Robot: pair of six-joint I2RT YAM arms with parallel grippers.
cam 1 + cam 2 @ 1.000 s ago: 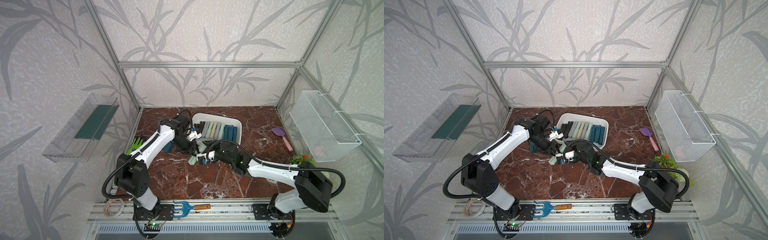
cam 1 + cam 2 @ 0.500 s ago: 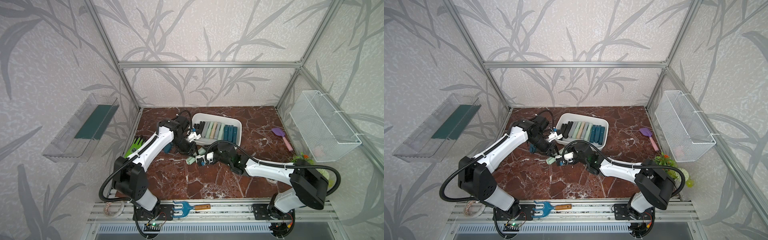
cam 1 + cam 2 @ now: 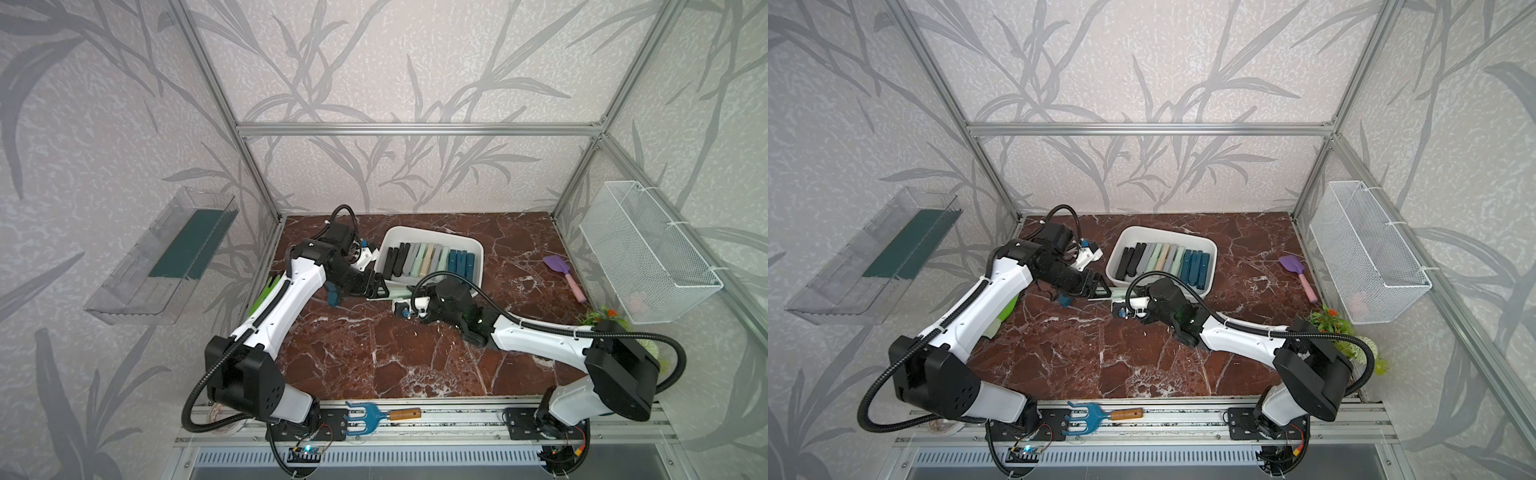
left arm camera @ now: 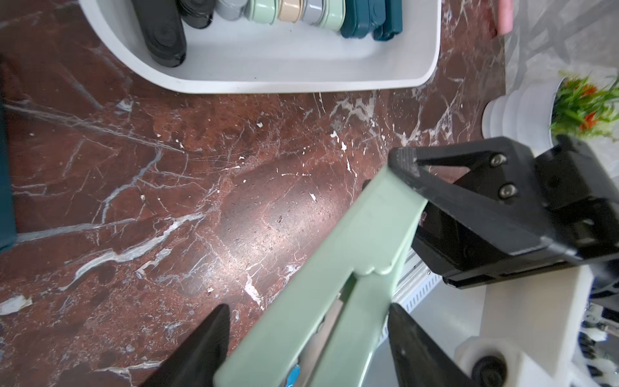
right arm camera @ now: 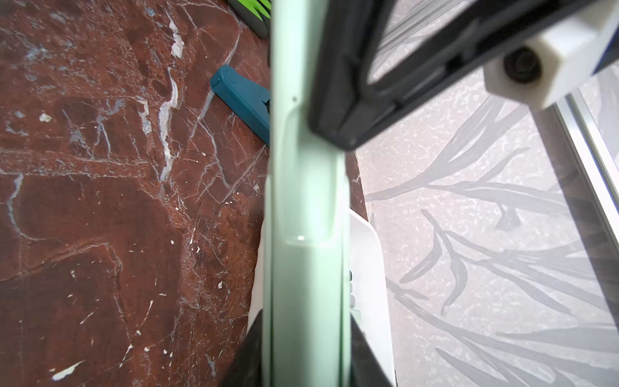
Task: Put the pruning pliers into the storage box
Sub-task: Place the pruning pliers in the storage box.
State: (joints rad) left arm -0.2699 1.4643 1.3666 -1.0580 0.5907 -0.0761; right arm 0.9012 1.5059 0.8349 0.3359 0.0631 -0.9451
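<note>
We see our right tool (image 5: 303,351) clamped on the mint green pliers (image 4: 368,234), and our left tool (image 4: 308,308) apart around them. They lie sideways along the storage box (image 4: 268,85) edge.

There's a clear plastic bin (image 3: 124,286) with a dark green sheet inside hanging up on the left and a white wire basket (image 3: 648,253) up on the right, both off the marble tabletop (image 3: 374,357). A purple-headed, pink-handled spatula (image 3: 562,270) lies near the table's right edge, with a potted plant (image 3: 598,319) with orange blooms closer to the front. Then a blue hand rake (image 3: 372,417) with a wooden handle sits on the front rail (image 3: 457,419), tines pointing left — plus something bright green (image 3: 262,293) at the table's left edge, can't tell what.
</note>
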